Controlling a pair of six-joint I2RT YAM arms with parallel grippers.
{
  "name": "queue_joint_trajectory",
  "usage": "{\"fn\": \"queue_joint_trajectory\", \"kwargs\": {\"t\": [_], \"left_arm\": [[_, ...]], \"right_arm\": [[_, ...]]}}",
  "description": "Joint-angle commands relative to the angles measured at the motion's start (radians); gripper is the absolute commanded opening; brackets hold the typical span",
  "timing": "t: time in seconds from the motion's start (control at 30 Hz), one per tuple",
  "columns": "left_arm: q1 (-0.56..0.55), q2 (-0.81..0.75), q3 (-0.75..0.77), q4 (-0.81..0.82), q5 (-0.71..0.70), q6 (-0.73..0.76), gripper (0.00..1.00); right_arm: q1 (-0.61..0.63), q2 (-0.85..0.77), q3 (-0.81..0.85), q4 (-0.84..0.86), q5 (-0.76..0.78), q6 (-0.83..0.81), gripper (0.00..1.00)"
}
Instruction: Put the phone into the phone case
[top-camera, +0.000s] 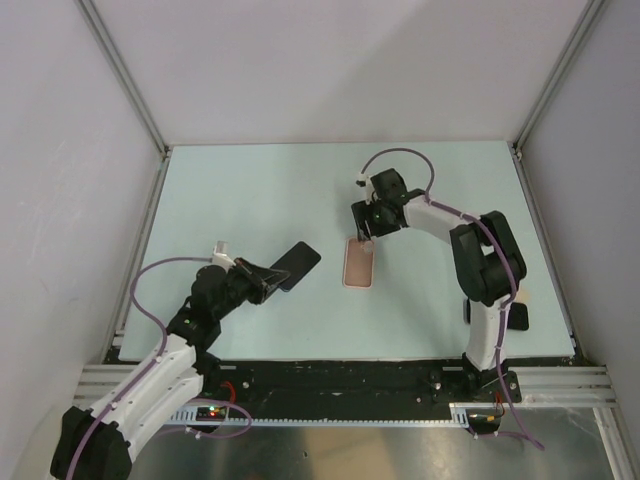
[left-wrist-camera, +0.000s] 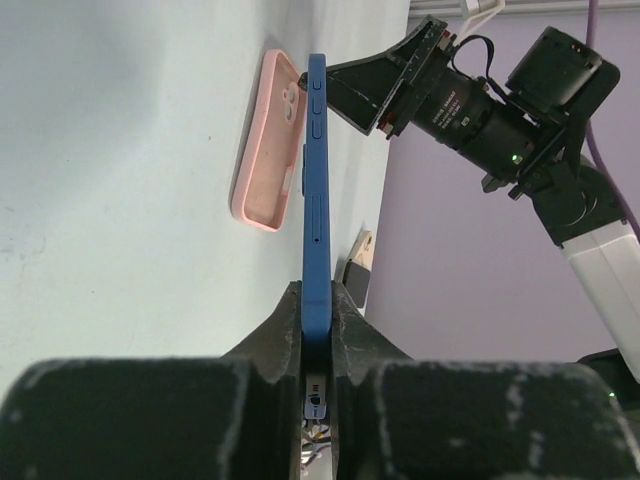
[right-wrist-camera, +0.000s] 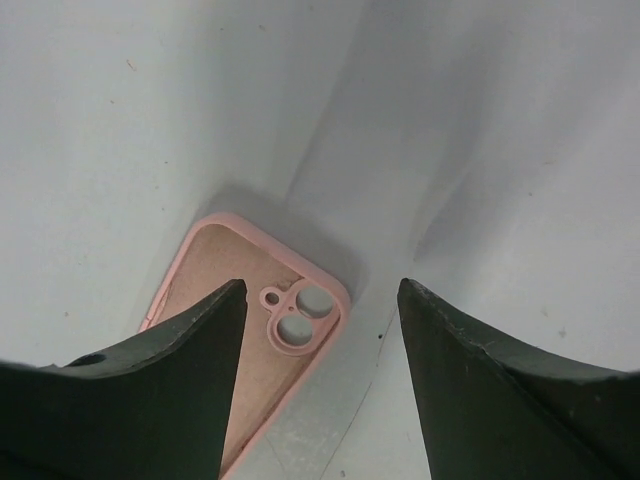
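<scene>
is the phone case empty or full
Empty: the phone case lies open side up with its inside bare, while the left pincer holds the phone apart from it.

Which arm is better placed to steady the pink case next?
Probably right: the right gripper hangs open over the camera end of the case, while the left gripper is busy holding the phone.

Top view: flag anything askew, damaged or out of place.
Nothing stands out. The pale pink rectangular phone case lies flat, open side up and empty, on the light table. The slim blue-edged phone is clamped in the left gripper, apart from the case. The right gripper sits open above the case's camera-hole end.
</scene>
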Motion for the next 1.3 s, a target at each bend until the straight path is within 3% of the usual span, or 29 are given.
{"fn": "queue_joint_trajectory", "kwargs": {"t": [0.0,0.17,0.47,0.63,0.83,1.07,1.17,1.27], "left_arm": [[0.01,-0.007,0.045,0.04,0.03,0.03,0.0],[0.011,-0.008,0.047,0.039,0.033,0.03,0.0],[0.011,-0.013,0.045,0.015,0.02,0.037,0.0],[0.011,0.014,0.058,0.0,0.023,0.066,0.0],[0.011,0.085,0.111,-0.001,0.033,0.131,0.0],[0.01,0.238,0.23,0.015,0.116,0.214,0.0],[0.006,0.293,0.253,0.03,0.146,0.217,0.0],[-0.011,0.35,0.272,0.046,0.157,0.223,0.0]], "right_arm": [[0.029,0.044,0.075,-0.059,0.021,-0.091,0.67],[0.054,0.076,0.089,-0.085,0.039,-0.108,0.62],[0.057,0.069,0.081,-0.112,0.049,-0.065,0.32],[0.054,0.037,0.063,-0.146,0.116,0.086,0.18],[0.069,-0.054,-0.063,-0.128,0.145,0.284,0.12],[0.09,-0.149,-0.195,-0.083,0.167,0.329,0.14],[0.091,-0.158,-0.204,-0.079,0.161,0.362,0.31],[0.094,-0.185,-0.224,-0.053,0.133,0.389,0.58]]}}
